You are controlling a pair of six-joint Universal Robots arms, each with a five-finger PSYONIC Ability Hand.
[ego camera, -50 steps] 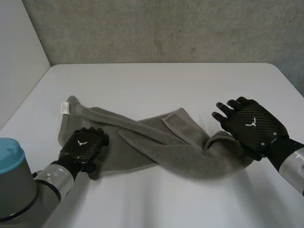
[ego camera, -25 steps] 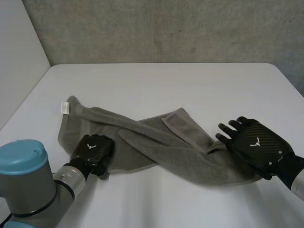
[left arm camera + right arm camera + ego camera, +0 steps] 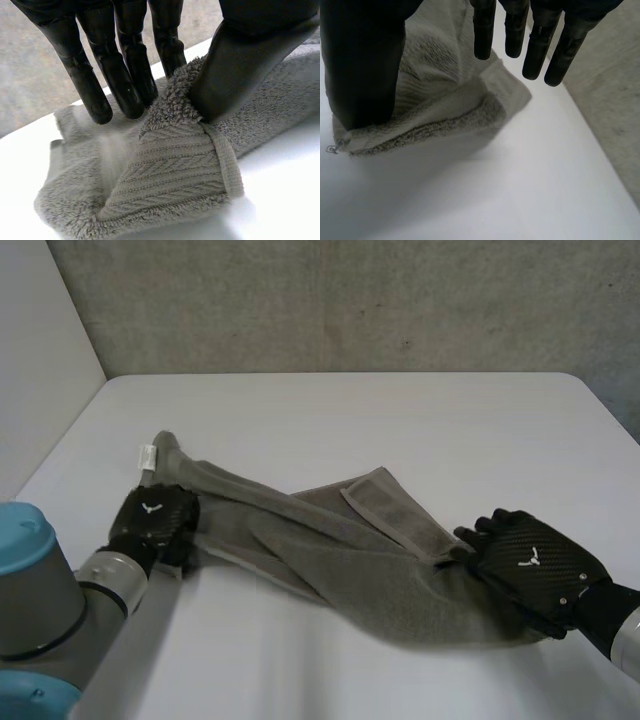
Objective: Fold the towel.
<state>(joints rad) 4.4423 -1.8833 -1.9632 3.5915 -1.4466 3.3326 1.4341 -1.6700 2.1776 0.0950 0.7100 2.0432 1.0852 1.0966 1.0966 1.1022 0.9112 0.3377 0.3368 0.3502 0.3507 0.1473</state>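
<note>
Towel (image 3: 350, 550) lies twisted on the worktop (image 3: 400, 420) between the hands; no neat fold yet. Left hand (image 3: 152, 520) pinches one end's corner. Right hand (image 3: 525, 562) rests straight-fingered over the other end.

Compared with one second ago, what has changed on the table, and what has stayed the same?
The left hand, pinching the towel at its left end, moved away from the robot and dragged that end along, so the towel bunched narrower. The right hand came down and nearer over the right end. The flap at the towel's middle hardly shifted.
</note>
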